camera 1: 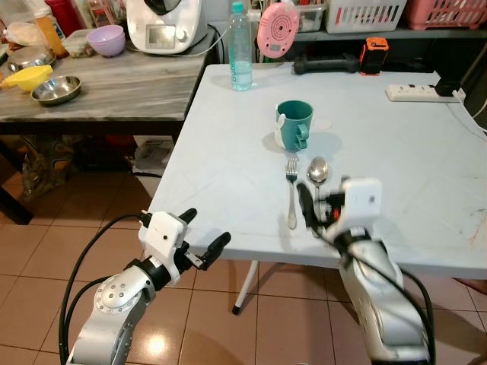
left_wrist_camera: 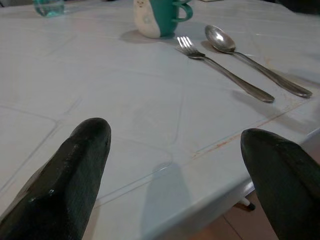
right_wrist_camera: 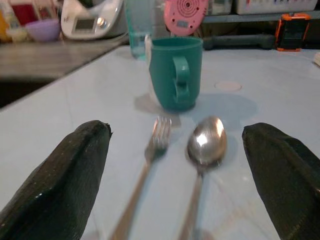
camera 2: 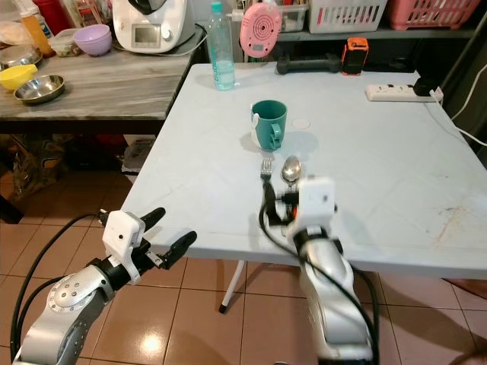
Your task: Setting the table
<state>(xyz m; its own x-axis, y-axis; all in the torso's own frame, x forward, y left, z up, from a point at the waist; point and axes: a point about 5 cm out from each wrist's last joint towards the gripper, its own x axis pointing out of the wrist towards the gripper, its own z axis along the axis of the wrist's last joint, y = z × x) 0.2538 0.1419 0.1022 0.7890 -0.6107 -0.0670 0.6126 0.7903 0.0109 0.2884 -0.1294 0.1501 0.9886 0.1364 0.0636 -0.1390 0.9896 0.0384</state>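
A teal mug [camera 1: 294,124] stands near the middle of the white table [camera 1: 228,175]. Just in front of it a fork [camera 1: 291,190] and a spoon [camera 1: 316,173] lie side by side, handles toward me. My right gripper [camera 1: 316,209] is low over the two handles at the near edge, open, fingers [right_wrist_camera: 75,175] spread wide with both handles between them and nothing held. My left gripper [camera 1: 204,230] hovers at the table's near left corner, open and empty. In its wrist view the mug [left_wrist_camera: 157,20], fork [left_wrist_camera: 225,72] and spoon [left_wrist_camera: 250,62] lie ahead.
A water bottle [camera 1: 240,49], a pink round gadget [camera 1: 277,29] and a power strip [camera 1: 415,93] line the table's far side. To the left a marble counter [camera 1: 114,87] carries a steel bowl [camera 1: 55,90], a yellow bowl [camera 1: 30,76], a purple bowl [camera 1: 106,39] and a kitchen appliance [camera 1: 163,23].
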